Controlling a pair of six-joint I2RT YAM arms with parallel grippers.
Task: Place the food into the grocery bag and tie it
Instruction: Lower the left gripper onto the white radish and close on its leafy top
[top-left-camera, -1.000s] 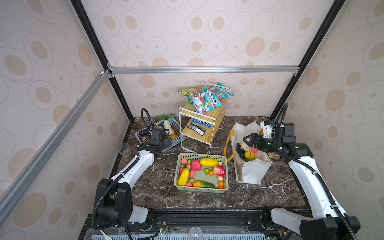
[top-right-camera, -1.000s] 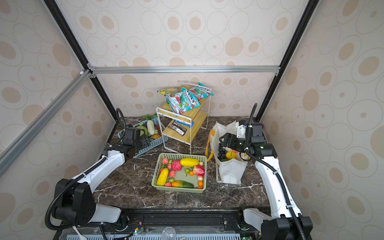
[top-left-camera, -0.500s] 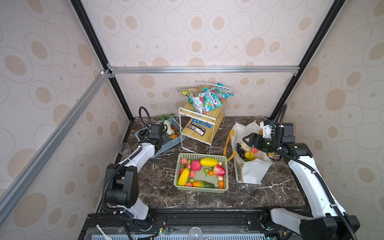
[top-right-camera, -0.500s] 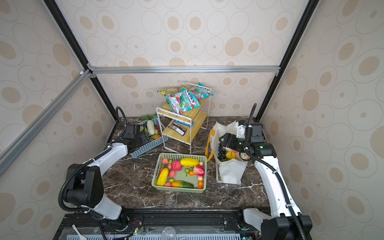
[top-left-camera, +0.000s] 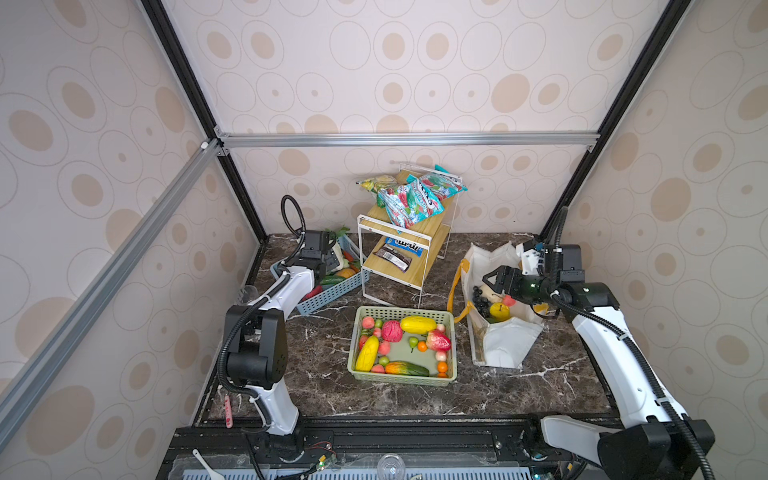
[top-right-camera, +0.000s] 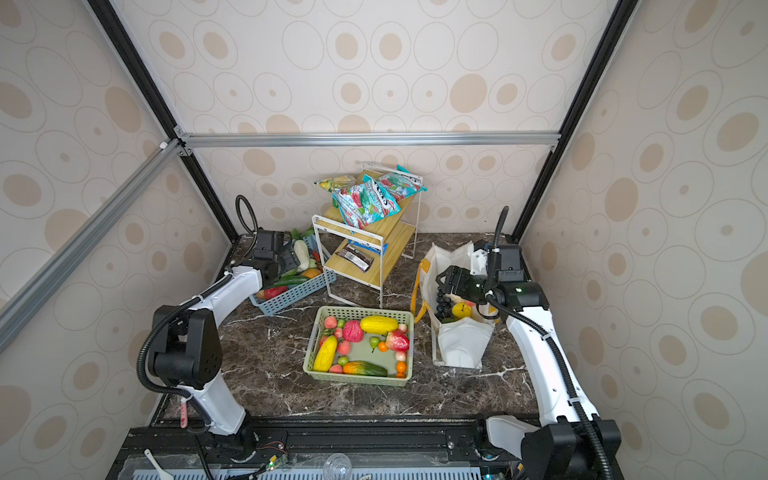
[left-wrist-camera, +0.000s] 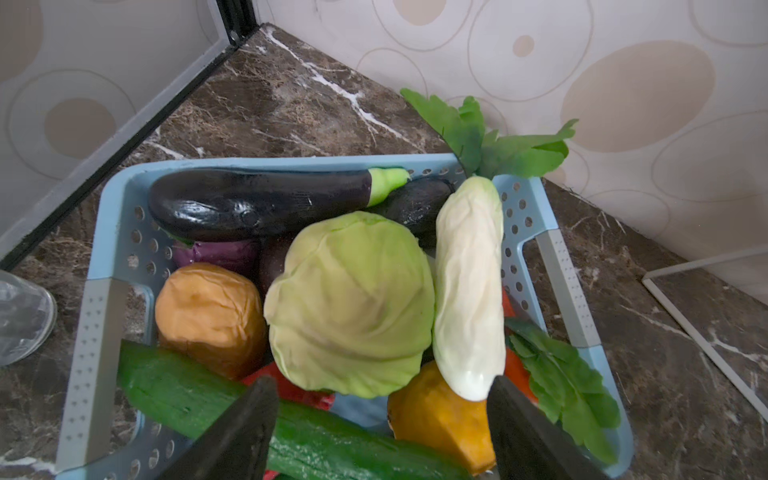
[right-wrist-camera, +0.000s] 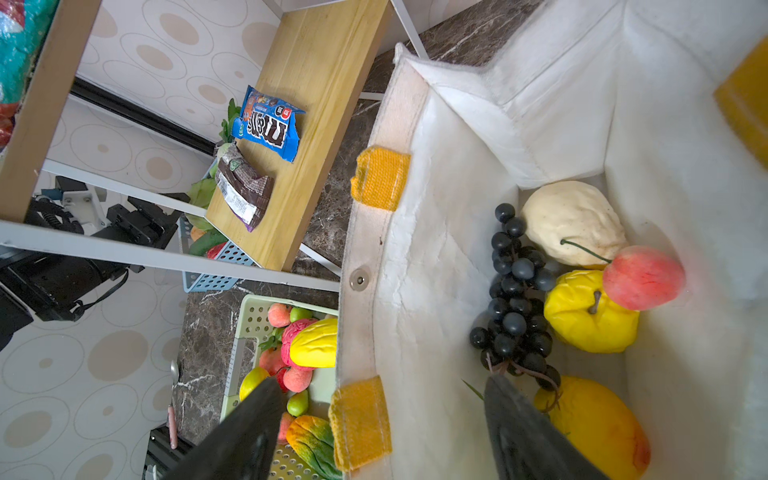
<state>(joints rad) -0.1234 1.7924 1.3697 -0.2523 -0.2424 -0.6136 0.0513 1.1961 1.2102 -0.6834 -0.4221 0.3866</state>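
Your left fingers (left-wrist-camera: 245, 432) stand apart above the blue basket (left-wrist-camera: 104, 316), over the cabbage (left-wrist-camera: 349, 299), and hold nothing. Your right fingers (right-wrist-camera: 523, 432) are apart too and also empty, both above the grocery bag (top-left-camera: 505, 345). The bag stands open on the surface (top-left-camera: 324, 395) just beside the green basket (top-left-camera: 401, 311). In it lie dark grapes (right-wrist-camera: 513, 291), a yellow fruit (right-wrist-camera: 590, 316), a peach (right-wrist-camera: 642, 276) and a white bulb (right-wrist-camera: 573, 220).
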